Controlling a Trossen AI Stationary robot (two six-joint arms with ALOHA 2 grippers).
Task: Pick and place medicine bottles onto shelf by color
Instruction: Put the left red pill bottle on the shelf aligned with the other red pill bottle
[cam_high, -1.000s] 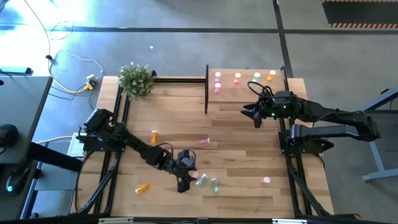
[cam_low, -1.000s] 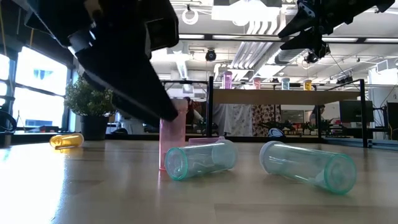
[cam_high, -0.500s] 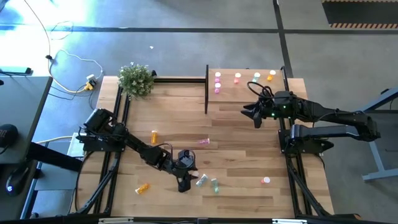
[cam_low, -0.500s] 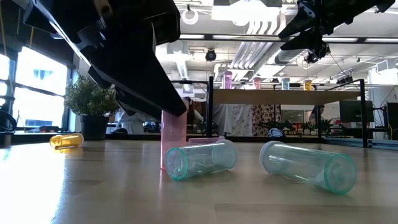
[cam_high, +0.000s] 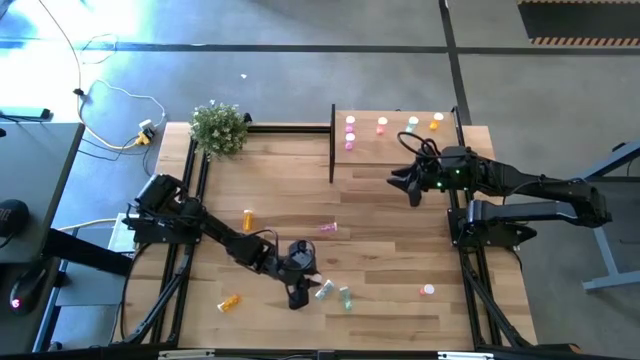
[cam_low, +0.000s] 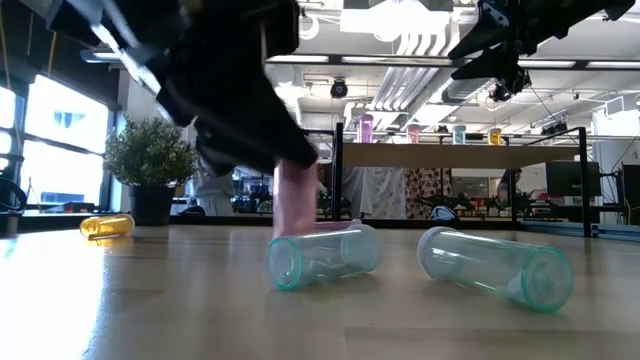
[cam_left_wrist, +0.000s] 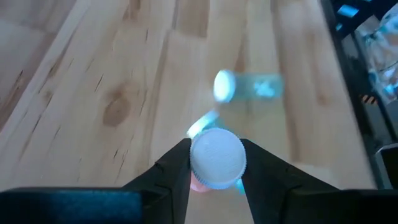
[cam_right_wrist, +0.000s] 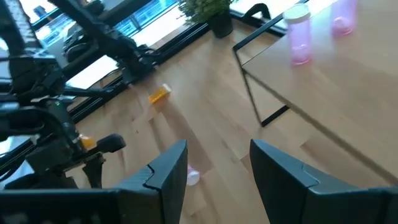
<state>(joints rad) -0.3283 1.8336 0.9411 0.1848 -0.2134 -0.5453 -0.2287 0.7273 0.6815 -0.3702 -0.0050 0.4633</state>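
The left end effector (cam_left_wrist: 214, 163) is gripping an upright pink bottle (cam_low: 296, 205) by its white cap just off the surface (cam_high: 400, 215); the right end effector (cam_right_wrist: 214, 163) is hovering part-open beside the shelf (cam_high: 395, 145).

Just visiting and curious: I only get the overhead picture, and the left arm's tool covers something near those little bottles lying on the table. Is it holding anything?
Observer: Yes. The left wrist view shows the left tool with a finger pressed on each side of a pink bottle, at its white cap.
Operator: Is that bottle standing or lying?
Observer: The low view shows it roughly upright, just behind a pale green bottle that lies on its side.
Operator: And the other arm?
Observer: The right wrist view shows the right tool with its fingers apart and nothing between them.
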